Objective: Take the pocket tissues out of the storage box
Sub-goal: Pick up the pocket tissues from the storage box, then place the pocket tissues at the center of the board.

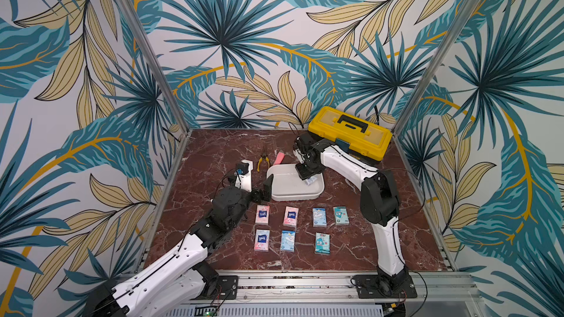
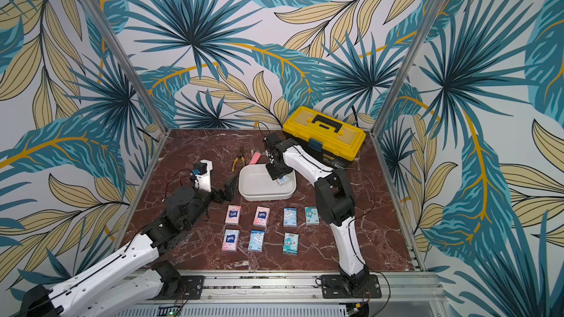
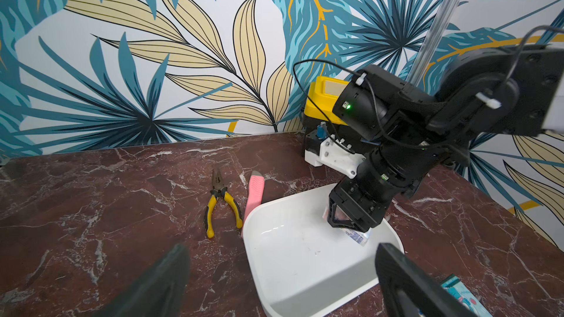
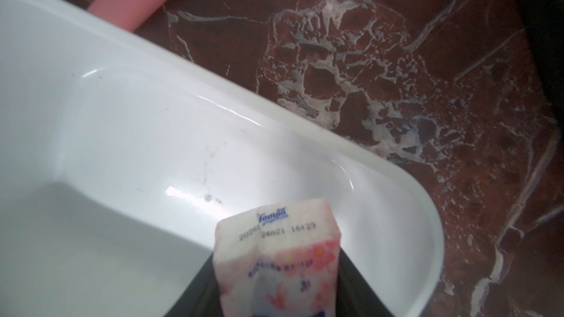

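While both top views look down, right gripper [image 1: 309, 178]: reaches into the right end of the storage box [image 1: 283, 198], around the last packet [image 1: 312, 182]; seven packets [image 1: 262, 214] lie in rows on the near table [image 1: 213, 160].
Left gripper [image 1: 264, 191]: spread wide, empty, just left of the box (the farther arm).
Left wrist view, last packet [image 3: 358, 236]: pokes out below the right gripper [image 3: 348, 224], long axis in line with its fingers.
Right wrist view, last packet [image 4: 276, 257]: clamped between both dark jaws, free end toward the box floor; judged exit is straight up.
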